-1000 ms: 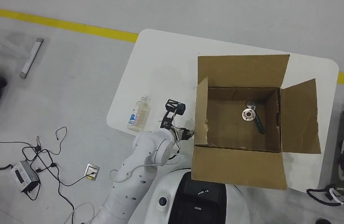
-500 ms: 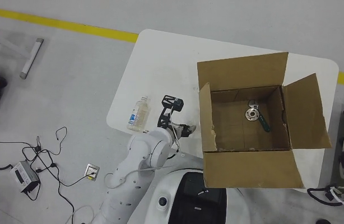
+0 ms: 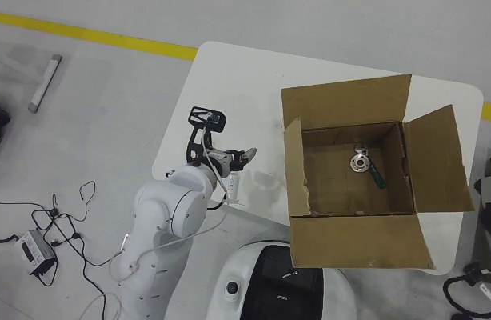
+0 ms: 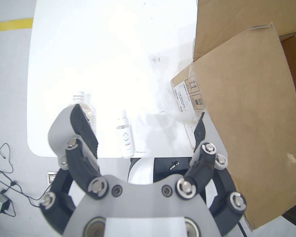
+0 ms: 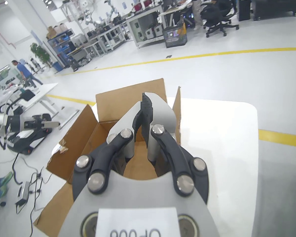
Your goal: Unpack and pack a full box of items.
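At left near edge of table (image 3: pixel 229 72): water bottle (image 4: pixel 90 106), spray bottle (image 4: pixel 124 134) lie together; bump could roll spray bottle off rim. Left gripper (image 4: pixel 138 114) above, spread wide, empty. Box (image 3: pixel 353 240) to right, green-handled tool (image 3: pixel 372 176) inside; torn flap may snag arm. Right gripper (image 5: pixel 146 99) pinched closed, empty. Sticker (image 4: pixel 187 94) on box: print too small to read.

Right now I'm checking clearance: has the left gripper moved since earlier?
Yes: the left gripper moved away from the box, toward the table's side edge.

Top camera and left wrist look down on the table (image 3: pixel 237 96), right wrist outward; all share the box (image 3: pixel 357 240).
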Robot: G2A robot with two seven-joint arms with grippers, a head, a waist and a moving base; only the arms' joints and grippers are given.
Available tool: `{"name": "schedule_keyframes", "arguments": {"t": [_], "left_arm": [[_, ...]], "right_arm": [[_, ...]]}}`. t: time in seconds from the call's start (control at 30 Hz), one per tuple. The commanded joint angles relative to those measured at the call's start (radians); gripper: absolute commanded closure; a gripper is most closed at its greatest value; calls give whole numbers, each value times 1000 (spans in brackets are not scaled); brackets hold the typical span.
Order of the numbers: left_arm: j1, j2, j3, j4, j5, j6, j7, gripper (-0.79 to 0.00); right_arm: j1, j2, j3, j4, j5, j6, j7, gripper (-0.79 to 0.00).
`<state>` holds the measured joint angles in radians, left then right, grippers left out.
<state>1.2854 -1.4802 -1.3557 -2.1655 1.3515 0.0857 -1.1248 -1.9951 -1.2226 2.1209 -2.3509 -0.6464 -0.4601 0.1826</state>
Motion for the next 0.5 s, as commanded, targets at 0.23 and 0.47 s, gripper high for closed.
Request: {"name": "schedule_keyframes", "arguments": {"t": [0.23, 0.47], "left_arm": [[0, 0, -1, -1, -4, -1, 0, -785], [0, 0, -1, -1, -4, -1, 0, -785]], "right_arm": [[37, 13, -83, 1, -119, -42, 155, 0], [37, 13, -83, 1, -119, -42, 155, 0]]}}
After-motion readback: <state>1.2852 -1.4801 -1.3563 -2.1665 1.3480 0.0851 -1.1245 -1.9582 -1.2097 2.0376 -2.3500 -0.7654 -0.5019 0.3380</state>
